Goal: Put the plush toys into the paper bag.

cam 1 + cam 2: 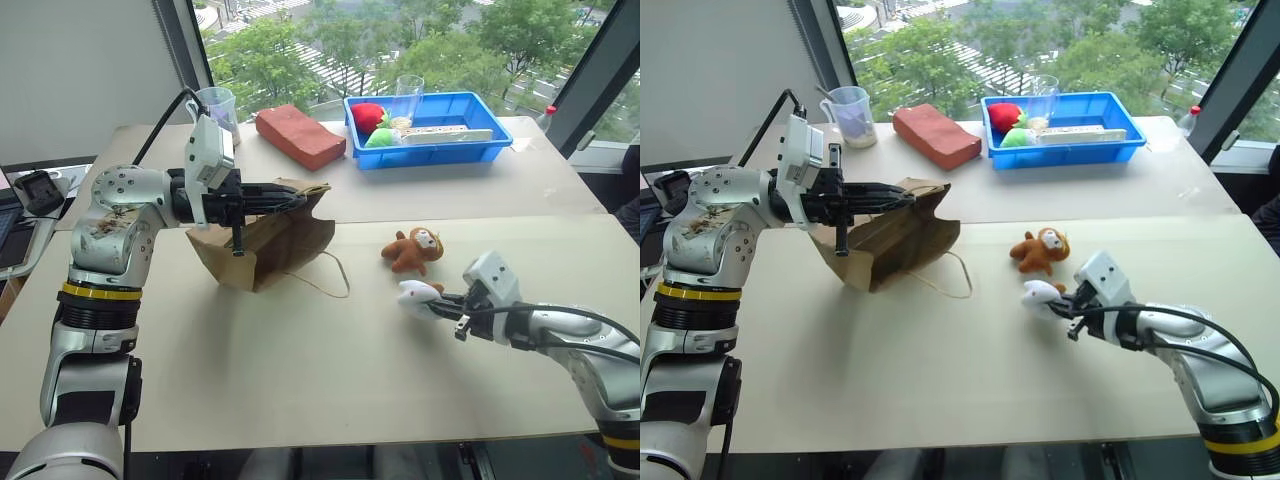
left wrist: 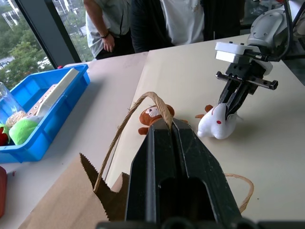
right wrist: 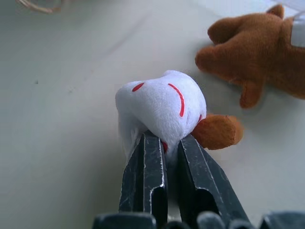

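While my right end effector (image 3: pixel 162 143) is pinched together on a fold of the white plush toy (image 3: pixel 159 107), which sits on the bench (image 1: pixel 300 380) just beside the monkey plush toy (image 1: pixel 412 250), my left end effector (image 2: pixel 171 129) is clamped on one cord handle of the paper bag (image 1: pixel 270 240), holding its mouth up. To do this well, I judge I should lift straight up first so the pinch proves firm, then carry the toy across the open bench to the bag's mouth. The bare stretch between toy and bag gives room; the loose handle loop (image 1: pixel 335 275) could snag.
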You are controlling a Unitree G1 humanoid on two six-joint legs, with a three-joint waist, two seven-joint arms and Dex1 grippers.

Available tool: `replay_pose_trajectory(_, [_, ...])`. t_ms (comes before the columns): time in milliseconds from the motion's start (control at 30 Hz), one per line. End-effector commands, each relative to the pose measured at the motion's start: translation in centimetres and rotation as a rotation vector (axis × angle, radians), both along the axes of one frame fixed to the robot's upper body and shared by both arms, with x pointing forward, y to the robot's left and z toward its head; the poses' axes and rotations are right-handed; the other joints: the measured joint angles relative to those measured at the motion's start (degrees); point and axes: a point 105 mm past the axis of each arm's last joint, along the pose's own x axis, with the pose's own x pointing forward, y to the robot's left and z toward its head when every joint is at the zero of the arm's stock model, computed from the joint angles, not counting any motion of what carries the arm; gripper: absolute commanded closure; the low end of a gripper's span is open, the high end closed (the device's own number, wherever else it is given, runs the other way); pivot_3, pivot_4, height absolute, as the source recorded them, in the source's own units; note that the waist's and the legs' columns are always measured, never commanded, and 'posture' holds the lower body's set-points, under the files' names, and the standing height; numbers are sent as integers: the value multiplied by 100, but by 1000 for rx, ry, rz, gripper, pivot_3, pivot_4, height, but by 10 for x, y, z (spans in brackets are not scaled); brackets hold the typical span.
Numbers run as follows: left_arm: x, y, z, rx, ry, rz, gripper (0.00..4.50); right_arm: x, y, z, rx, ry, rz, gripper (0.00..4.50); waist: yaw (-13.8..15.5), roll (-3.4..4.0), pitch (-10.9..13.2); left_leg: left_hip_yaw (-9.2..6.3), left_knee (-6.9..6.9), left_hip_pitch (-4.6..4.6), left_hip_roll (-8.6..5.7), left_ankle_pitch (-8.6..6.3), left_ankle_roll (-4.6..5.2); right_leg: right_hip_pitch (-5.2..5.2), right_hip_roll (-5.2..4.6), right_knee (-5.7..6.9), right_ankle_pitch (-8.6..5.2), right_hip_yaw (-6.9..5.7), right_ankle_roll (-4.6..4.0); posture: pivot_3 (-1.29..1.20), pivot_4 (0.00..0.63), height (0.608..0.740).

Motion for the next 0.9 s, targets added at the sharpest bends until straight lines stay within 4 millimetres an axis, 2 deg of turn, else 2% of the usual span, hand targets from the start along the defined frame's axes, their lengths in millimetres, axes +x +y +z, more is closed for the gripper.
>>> replay_pose_trajectory(33, [-2,-3,14,-10,-49,-15,4500,1,39,54,139,-106,108,4484,-18,0,0,0,0,1,2,0,0,0,1,1,1,0,-1,0,150,740])
replay_pose_trajectory(100, [-2,-4,14,-11,-51,-18,4500,6,61,69,180,-138,137,4484,-23,0,0,1,0,1,7,1,-2,-2,6,-3,6,0,-10,0,150,740])
replay_pose_trajectory(133, [-1,-5,14,-13,-51,-21,4500,9,71,71,185,-142,146,4484,-6,0,0,-2,-1,0,7,2,-3,-4,6,0,7,0,-11,0,150,740])
replay_pose_trajectory(433, [2,-16,20,-34,-62,-54,4500,47,143,56,156,-167,176,4484,-1,0,0,-17,0,-18,-2,1,-5,-13,0,18,10,-15,-6,0,150,740])
replay_pose_trajectory(633, [3,-20,22,-41,-66,-67,4500,69,197,62,255,-198,162,4484,-149,1,-1,-20,-2,-18,1,2,-8,-19,3,27,11,-16,-6,0,150,740])
replay_pose_trajectory(700, [3,-19,23,-42,-68,-67,4500,68,206,56,270,-184,182,3539,-171,2,-1,-23,-4,-17,4,4,-11,-22,5,31,11,-16,-6,0,150,740])
replay_pose_trajectory(900, [3,-18,24,-43,-72,-66,4500,61,212,56,310,-188,216,1473,-173,2,-2,-28,-8,-18,0,3,-12,-26,5,31,11,-16,-6,0,150,740])
